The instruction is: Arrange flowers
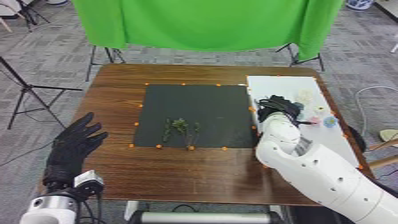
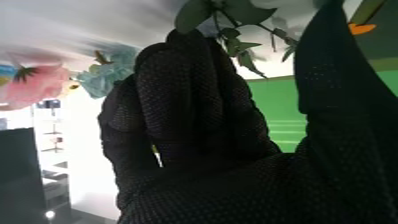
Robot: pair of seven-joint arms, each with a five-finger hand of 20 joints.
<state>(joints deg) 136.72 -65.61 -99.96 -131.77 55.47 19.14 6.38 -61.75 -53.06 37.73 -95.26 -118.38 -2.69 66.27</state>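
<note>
We find the flowers on the white board (image 1: 266,82) at the right of the surface (image 1: 195,185); a pink flower (image 2: 40,86) and a pale blue flower (image 2: 105,72) lie near the right hand (image 1: 277,106). That hand is over the board, its fingers partly curled inward, the thumb set apart. A leafy stem (image 2: 233,32) shows by the fingertips; we cannot tell whether it touches them. The left hand (image 1: 69,150) is spread near the left edge of the surface. Green sprigs (image 1: 180,126) lie on the dark mat (image 1: 195,102). We judge the flowers to be very light, with soft petals that crush readily and thin stems that are stiffer but may bend or roll under the glove. We should grip the bare stem just below the bloom, between thumb and fingers, with light pressure, keeping clear of petals and leaves, which could snag neighbouring pieces during the lift.
</note>
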